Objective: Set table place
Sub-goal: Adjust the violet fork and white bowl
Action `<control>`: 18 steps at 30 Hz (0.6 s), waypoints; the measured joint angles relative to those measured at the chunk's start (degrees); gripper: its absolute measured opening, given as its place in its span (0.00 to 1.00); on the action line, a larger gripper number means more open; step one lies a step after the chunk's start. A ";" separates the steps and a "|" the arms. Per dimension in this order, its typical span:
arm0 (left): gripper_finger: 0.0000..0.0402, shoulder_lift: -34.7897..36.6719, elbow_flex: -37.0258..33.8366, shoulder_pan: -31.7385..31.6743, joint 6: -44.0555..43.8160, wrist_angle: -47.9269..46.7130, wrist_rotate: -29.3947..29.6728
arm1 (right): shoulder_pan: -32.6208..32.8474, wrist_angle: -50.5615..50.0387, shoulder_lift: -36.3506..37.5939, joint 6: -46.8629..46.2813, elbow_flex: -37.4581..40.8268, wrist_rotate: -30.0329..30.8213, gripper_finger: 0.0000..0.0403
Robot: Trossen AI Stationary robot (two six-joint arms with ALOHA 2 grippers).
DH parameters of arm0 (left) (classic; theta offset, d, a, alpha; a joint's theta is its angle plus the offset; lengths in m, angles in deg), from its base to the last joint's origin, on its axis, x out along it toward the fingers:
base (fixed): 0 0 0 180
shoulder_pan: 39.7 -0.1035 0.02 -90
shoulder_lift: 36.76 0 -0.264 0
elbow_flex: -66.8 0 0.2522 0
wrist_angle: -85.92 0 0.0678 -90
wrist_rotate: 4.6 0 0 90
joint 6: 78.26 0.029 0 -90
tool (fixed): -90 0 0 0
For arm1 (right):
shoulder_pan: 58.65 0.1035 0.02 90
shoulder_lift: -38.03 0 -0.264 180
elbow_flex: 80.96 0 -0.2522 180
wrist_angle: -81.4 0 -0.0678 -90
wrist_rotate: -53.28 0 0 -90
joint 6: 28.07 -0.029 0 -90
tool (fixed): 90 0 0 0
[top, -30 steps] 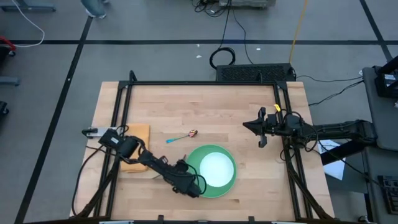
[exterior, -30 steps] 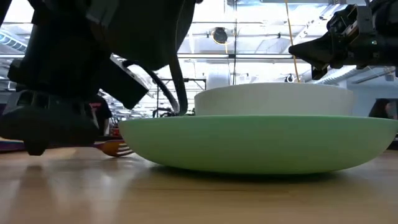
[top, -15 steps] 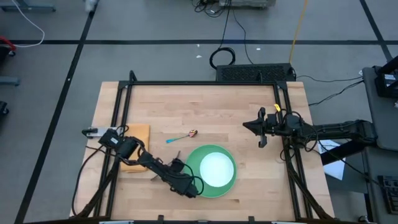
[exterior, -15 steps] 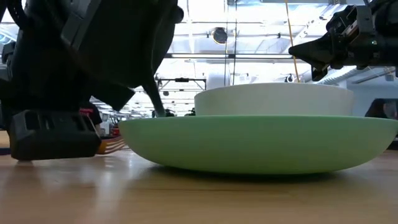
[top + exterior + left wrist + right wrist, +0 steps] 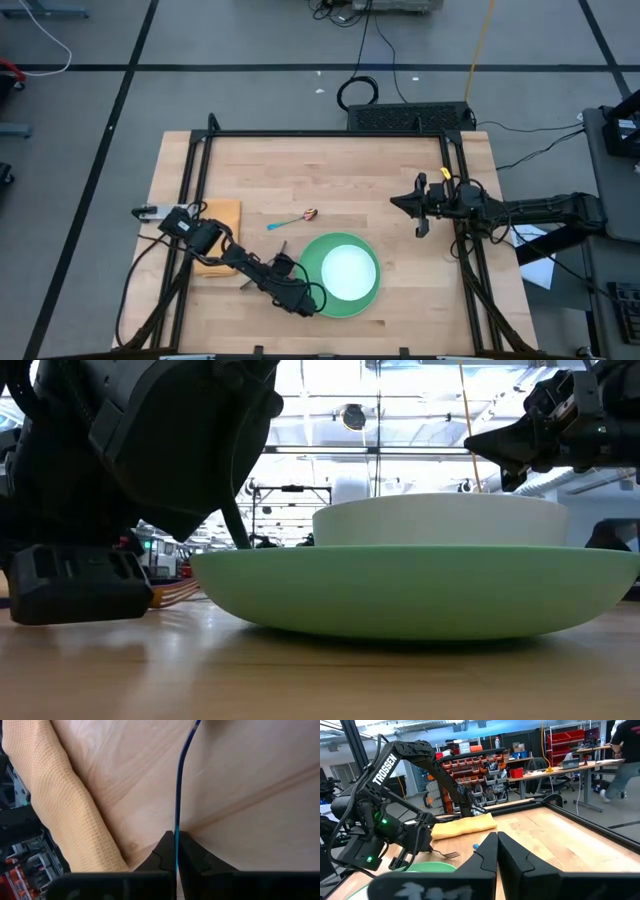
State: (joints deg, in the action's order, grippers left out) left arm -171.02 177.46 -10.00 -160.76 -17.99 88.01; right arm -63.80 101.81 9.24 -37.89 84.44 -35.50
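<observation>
My left gripper (image 5: 284, 260) is low over the table between the tan folded cloth (image 5: 219, 248) and the green plate (image 5: 341, 276), shut on the blue-handled fork (image 5: 283, 247). The fork's tines show in the right wrist view (image 5: 449, 854). The white bowl (image 5: 348, 270) stands on the plate. The blue-handled spoon (image 5: 293, 219) lies on the table beyond the plate. My right gripper (image 5: 398, 202) is shut and empty, raised over the table's right part. My left gripper pinches the fork's thin blue handle (image 5: 176, 827) between its two fingertips, seen edge-on. The fingers lie along the handle, which runs straight out ahead of them toward the table's far side. The fork is about level and low; whether it touches the wood, I cannot tell.
The table's black frame (image 5: 330, 133) runs around the wood. The cloth (image 5: 60, 800) lies close beside the fork. Bare wood (image 5: 340, 170) lies at the far half of the table. A person (image 5: 622, 755) walks in the room beyond.
My left gripper has gone a little toward the table's left edge and down, away from the plate, with the fork still in its fingers. The plate, the bowl and the spoon have stayed where they were.
</observation>
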 joint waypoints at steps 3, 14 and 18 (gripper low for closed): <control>0.03 0.00 -0.02 0.00 0.56 0.02 -0.62 | 0.00 -0.09 0.00 0.00 -0.01 -0.01 0.00; 0.19 0.00 -0.06 -0.04 1.02 -0.17 -1.22 | 0.00 -0.09 0.00 0.00 0.00 -0.01 0.00; 0.24 0.00 -0.06 -0.04 1.57 -0.15 -1.27 | 0.00 -0.13 0.00 0.00 -0.01 -0.01 0.00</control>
State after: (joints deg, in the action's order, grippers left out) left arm -171.02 177.40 -10.05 -159.19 -18.14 86.74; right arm -63.80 101.68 9.24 -37.89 84.44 -35.50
